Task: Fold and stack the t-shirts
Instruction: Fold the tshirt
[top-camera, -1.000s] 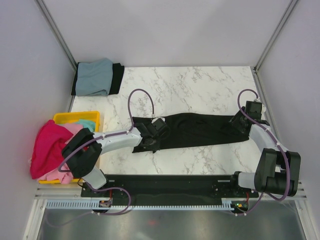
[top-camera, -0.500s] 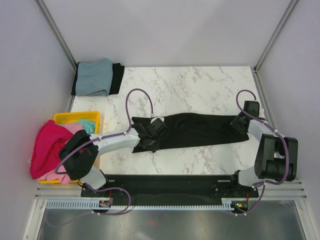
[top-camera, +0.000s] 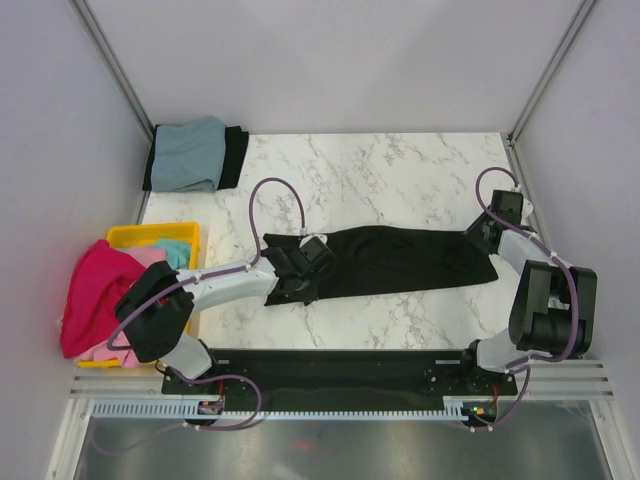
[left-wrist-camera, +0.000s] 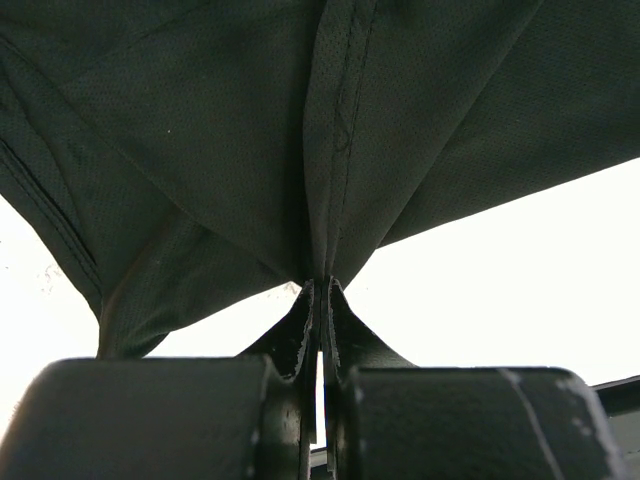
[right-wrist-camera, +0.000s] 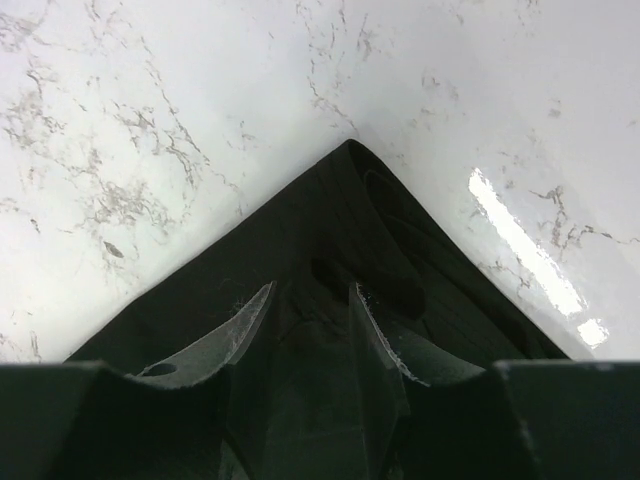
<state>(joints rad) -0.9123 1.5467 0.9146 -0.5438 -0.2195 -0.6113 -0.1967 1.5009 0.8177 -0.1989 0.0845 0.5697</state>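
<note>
A large black t-shirt (top-camera: 400, 260) lies as a long flat band across the middle of the marble table. My left gripper (top-camera: 300, 275) is shut on its left end; in the left wrist view the pinched cloth (left-wrist-camera: 250, 130) fans out from the closed fingertips of the gripper (left-wrist-camera: 322, 282). My right gripper (top-camera: 482, 240) is at the shirt's right end. In the right wrist view it (right-wrist-camera: 308, 295) is open, fingers apart over the shirt's corner (right-wrist-camera: 345, 190). A folded grey-blue shirt (top-camera: 190, 155) lies on a folded black one (top-camera: 235, 155) at the back left.
A yellow bin (top-camera: 150, 236) stands at the left edge holding a magenta shirt (top-camera: 95, 295), a pink one (top-camera: 150, 258) and a teal one (top-camera: 175, 250). Frame posts and walls close the left, right and back sides.
My right arm has moved only a little, its gripper still over the corner at the shirt's right end. My left gripper and the shirt have hardly moved.
</note>
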